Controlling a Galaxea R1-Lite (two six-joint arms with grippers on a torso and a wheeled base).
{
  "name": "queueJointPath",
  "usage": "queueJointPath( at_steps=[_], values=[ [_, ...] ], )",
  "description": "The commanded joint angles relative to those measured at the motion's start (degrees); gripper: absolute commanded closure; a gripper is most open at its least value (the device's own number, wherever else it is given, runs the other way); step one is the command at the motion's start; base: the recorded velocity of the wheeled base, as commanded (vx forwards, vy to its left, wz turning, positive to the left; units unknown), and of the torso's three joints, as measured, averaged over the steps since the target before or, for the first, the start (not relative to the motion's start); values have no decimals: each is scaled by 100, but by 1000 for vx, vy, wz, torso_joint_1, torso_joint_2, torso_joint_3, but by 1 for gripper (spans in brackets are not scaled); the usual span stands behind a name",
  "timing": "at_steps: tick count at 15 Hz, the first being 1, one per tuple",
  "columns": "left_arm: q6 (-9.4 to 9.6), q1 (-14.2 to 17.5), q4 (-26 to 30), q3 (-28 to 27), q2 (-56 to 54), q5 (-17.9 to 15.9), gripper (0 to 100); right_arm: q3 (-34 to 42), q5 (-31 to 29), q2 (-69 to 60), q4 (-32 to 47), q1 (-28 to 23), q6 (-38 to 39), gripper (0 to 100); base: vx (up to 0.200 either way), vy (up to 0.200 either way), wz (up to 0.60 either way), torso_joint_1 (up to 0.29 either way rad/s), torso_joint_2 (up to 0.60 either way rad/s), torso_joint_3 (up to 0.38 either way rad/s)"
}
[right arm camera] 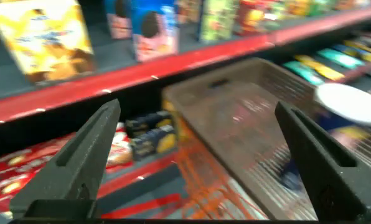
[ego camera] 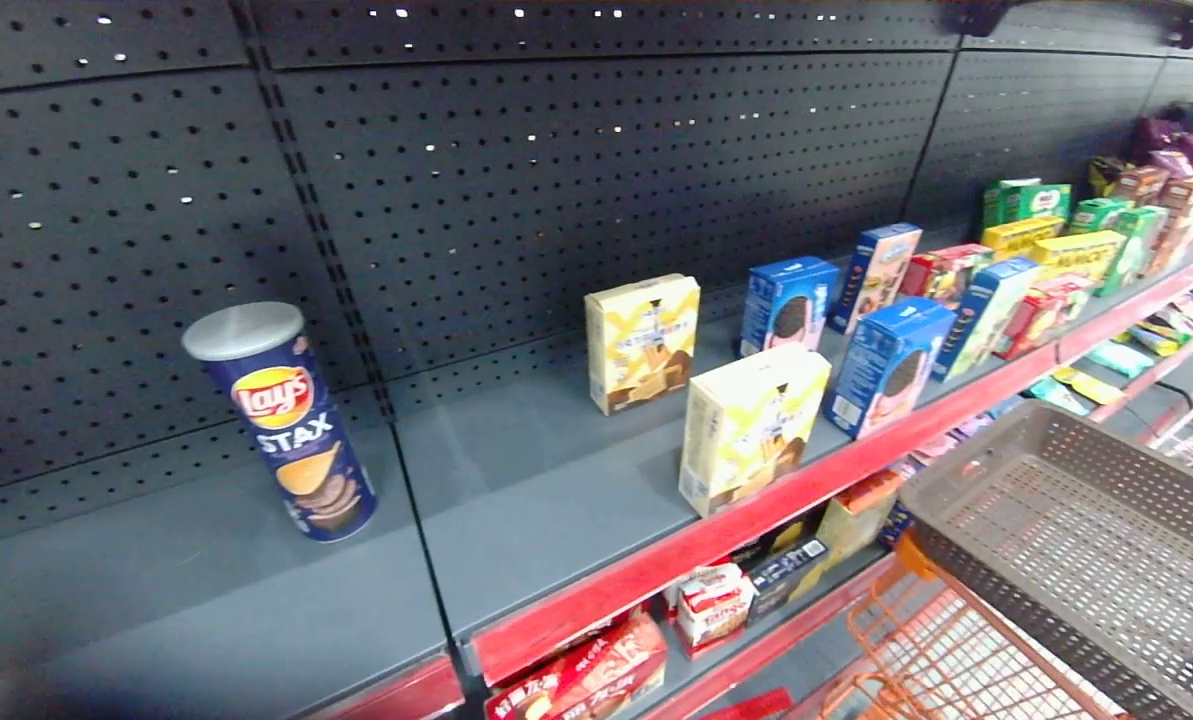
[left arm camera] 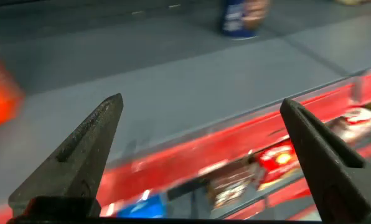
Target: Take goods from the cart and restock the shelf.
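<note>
The left gripper (left arm camera: 201, 102), jaws apart and empty, hangs over the shelf (left arm camera: 173, 74) edge with a can (left arm camera: 240, 15) well beyond it, while the right gripper (right arm camera: 196, 107), likewise apart, hovers over the basket (right arm camera: 235, 112), where seemingly a second can (right arm camera: 350, 102) lies off-centre, so a grab could miss or tip it.
</note>
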Motion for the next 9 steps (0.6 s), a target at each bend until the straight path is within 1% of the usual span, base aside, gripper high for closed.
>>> queueJointPath(
  at_steps=[1,9],
  values=[
    [-1,2,2,1,0,3,0,13,2,-39,2,0,-2,0,0,0,-600,2,-2,2],
    [-1,-7,2,1,0,3,0,39,2,-101,11,8,-2,0,0,0,-600,2,3,2]
  ],
)
